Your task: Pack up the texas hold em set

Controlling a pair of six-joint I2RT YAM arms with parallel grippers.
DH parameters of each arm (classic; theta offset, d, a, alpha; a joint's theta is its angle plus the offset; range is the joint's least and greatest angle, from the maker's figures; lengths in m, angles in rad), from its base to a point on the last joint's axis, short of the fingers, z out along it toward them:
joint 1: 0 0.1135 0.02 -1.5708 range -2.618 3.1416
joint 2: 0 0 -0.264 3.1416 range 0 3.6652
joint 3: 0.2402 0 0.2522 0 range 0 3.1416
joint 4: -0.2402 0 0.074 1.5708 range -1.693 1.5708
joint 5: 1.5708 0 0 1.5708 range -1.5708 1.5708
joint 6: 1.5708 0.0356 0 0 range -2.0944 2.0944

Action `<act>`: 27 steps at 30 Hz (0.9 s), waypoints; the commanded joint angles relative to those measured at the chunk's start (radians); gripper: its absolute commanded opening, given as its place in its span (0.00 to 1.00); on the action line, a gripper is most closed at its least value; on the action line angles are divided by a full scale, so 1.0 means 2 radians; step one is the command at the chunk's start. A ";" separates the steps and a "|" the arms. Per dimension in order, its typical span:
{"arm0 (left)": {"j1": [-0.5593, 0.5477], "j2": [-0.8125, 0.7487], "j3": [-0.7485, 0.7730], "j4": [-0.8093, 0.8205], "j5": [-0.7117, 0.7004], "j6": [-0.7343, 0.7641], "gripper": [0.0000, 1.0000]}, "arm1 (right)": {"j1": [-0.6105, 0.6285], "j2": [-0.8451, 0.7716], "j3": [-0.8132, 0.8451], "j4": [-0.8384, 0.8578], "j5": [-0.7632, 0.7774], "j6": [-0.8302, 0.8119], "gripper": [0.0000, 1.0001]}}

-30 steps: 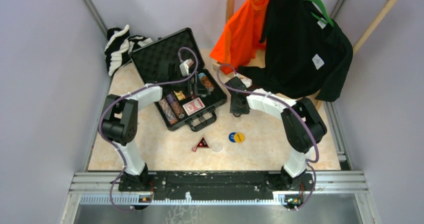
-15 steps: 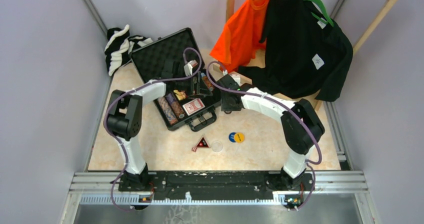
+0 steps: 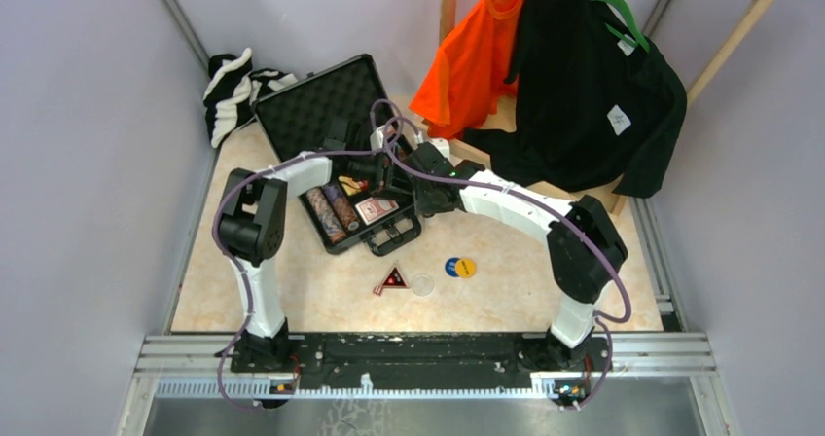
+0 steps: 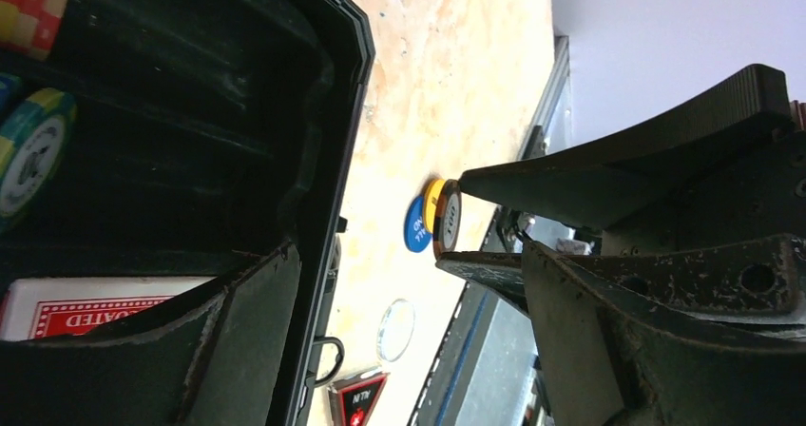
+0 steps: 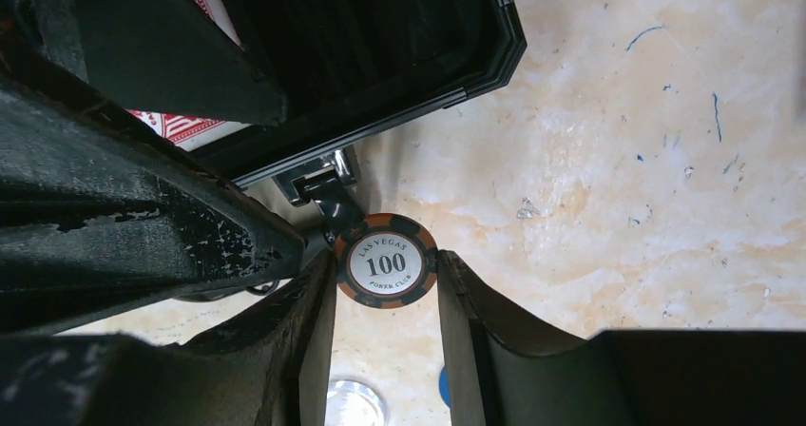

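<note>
The black briefcase [image 3: 313,113] lies open, with rows of poker chips [image 3: 331,212] and the red card deck [image 3: 376,209] in its foam tray. My right gripper [image 5: 385,266] is shut on one orange-and-black "100" poker chip [image 5: 385,261], held on edge just off the case's near right corner. My left gripper [image 4: 399,283] stands open over the tray's right end, facing that chip [image 4: 449,219] without touching it. On the table in front of the case lie the black-red triangle [image 3: 392,279], a clear disc [image 3: 422,284], a blue disc [image 3: 453,267] and a yellow disc [image 3: 467,267].
A black-and-white striped cloth [image 3: 233,90] lies at the back left corner. An orange shirt [image 3: 477,56] and a black shirt [image 3: 593,95] hang from a wooden rack [image 3: 739,27] at the back right. The case's handle [image 3: 394,232] juts toward the triangle.
My right gripper has carried its chip left to the case's right corner. My left gripper has shifted and turned a little over the tray, and its jaws have narrowed slightly.
</note>
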 commanded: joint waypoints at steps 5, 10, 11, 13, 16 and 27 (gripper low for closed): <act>-0.014 0.031 0.028 -0.014 0.068 0.007 0.88 | 0.019 0.011 0.039 0.004 0.005 -0.013 0.39; -0.018 0.046 0.038 -0.023 0.078 0.007 0.84 | 0.025 0.013 0.044 0.005 0.004 -0.014 0.39; -0.019 0.045 0.038 -0.023 0.080 0.008 0.84 | 0.027 0.013 0.045 0.004 0.004 -0.014 0.39; -0.019 0.045 0.039 -0.024 0.085 0.012 0.81 | 0.028 0.013 0.049 0.003 0.004 -0.015 0.39; -0.020 0.043 0.039 -0.024 0.092 0.013 0.78 | 0.029 0.013 0.053 0.002 0.004 -0.017 0.39; -0.012 0.019 0.056 -0.036 0.044 0.003 0.80 | 0.032 0.012 0.063 -0.001 0.006 -0.018 0.38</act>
